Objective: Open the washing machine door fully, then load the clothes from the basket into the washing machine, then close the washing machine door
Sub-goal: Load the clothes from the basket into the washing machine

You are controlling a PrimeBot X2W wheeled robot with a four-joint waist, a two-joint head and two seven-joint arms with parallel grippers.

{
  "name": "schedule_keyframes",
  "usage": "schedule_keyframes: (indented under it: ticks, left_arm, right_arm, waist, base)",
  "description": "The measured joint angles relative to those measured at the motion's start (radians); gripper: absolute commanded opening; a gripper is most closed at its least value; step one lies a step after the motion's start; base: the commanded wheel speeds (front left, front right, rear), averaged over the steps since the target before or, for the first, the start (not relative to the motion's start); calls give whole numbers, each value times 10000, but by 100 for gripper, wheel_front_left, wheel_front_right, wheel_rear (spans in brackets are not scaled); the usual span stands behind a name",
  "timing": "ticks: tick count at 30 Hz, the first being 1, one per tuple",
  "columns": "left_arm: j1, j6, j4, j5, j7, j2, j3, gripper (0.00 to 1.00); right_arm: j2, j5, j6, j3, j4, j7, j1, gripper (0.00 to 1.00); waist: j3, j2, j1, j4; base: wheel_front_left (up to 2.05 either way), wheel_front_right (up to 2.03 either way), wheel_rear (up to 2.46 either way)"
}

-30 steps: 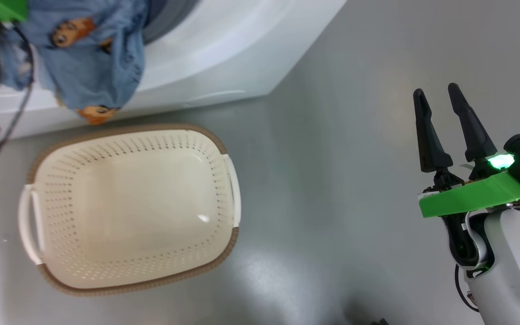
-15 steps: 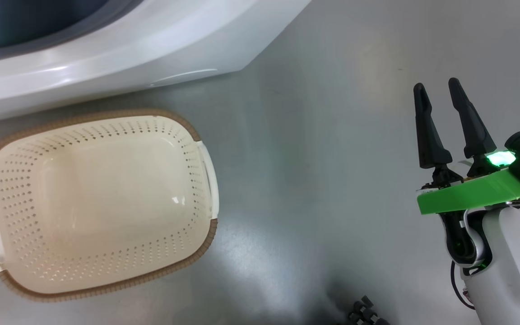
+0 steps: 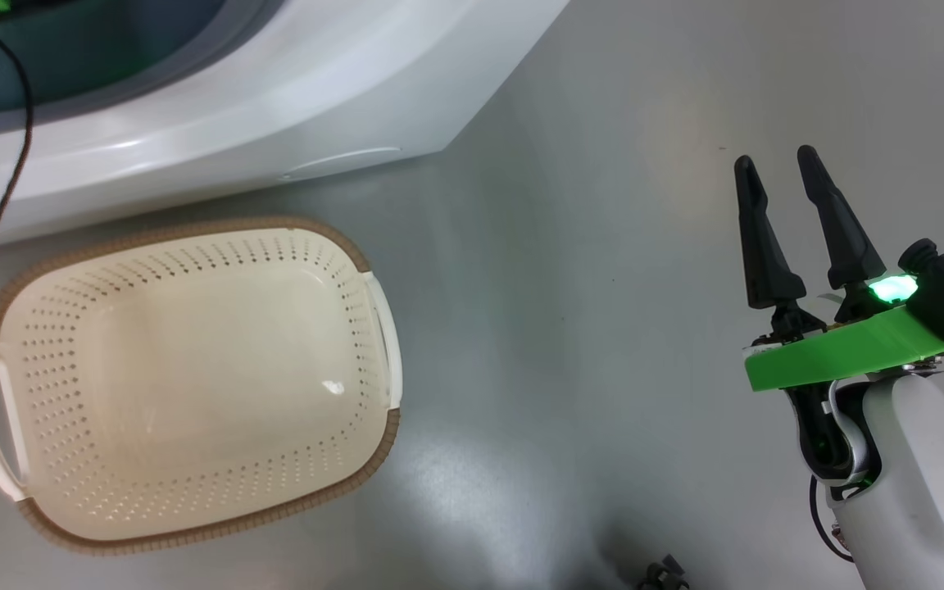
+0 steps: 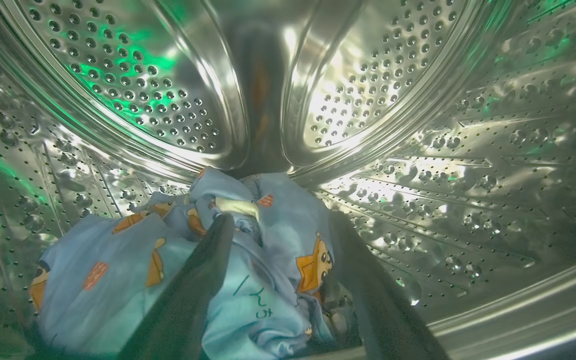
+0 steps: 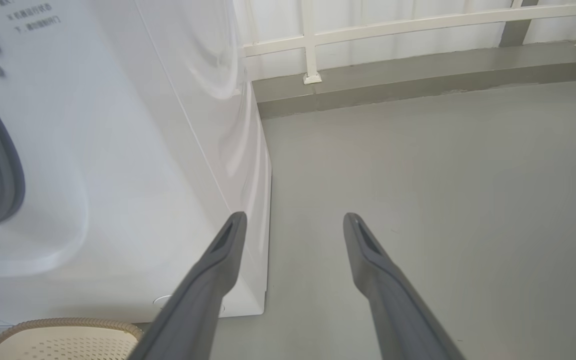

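Right end effector [image 5: 294, 216], jaws apart, over grey floor [image 5: 418, 200] beside washing machine [image 5: 118, 150], basket [image 5: 58, 324] below-left

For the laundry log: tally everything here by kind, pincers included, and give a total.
Washing machine: 1
Basket: 1, empty
Heap of clothes: 1
Pincers: 2, left pincer and right pincer
Total: 5

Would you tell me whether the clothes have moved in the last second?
Yes: the clothes hung outside the washing machine's front; now they lie inside its drum.
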State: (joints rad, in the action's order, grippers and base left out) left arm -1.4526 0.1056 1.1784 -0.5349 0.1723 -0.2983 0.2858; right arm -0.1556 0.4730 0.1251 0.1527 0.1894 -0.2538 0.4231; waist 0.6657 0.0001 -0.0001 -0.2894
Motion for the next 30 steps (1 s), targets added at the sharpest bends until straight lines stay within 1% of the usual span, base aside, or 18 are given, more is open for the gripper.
schedule_keyframes:
  ticks: [2,6,8,13,19,23,30]
  left_arm:
    - [4,90,261,-38,-15,17,42,100]
    - [128,100,541,-205,234,44,107,100]
    - [310,184,606,-272,345,132,153,100]
    - [839,201,635,-307,662,370,307,100]
    - [1442,205,608,-393,757,623,360,100]
    - [1981,217,324,-470,792,738,472,100]
    - [3374,217,-884,-529,830,723,477,100]
  right_arm:
    - [4,2,0,35,42,0,0,100]
    - [17,15,0,102,184,0,-2,100]
    - [4,21,0,115,211,0,-2,100]
    - [-58,33,0,132,259,-2,-2,100]
    - [-163,36,0,132,387,-2,-9,100]
    - [-307,107,0,153,491,0,-26,100]
    - [-491,109,0,263,648,0,-214,100]
  waist:
    - [-111,0,0,9]
    - [-411,0,0,13]
    - [-583,0,-1,36]
    - [-1013,0,0,176]
    - [-1493,0,-1,409]
    - [-1912,0,-1,646]
    - [-2678,0,-1,1104]
  base:
    - [0,0,0]
    - [0,0,0]
    - [0,0,0]
    - [0,0,0]
    - [0,0,0]
    - [0,0,0]
    - [0,0,0]
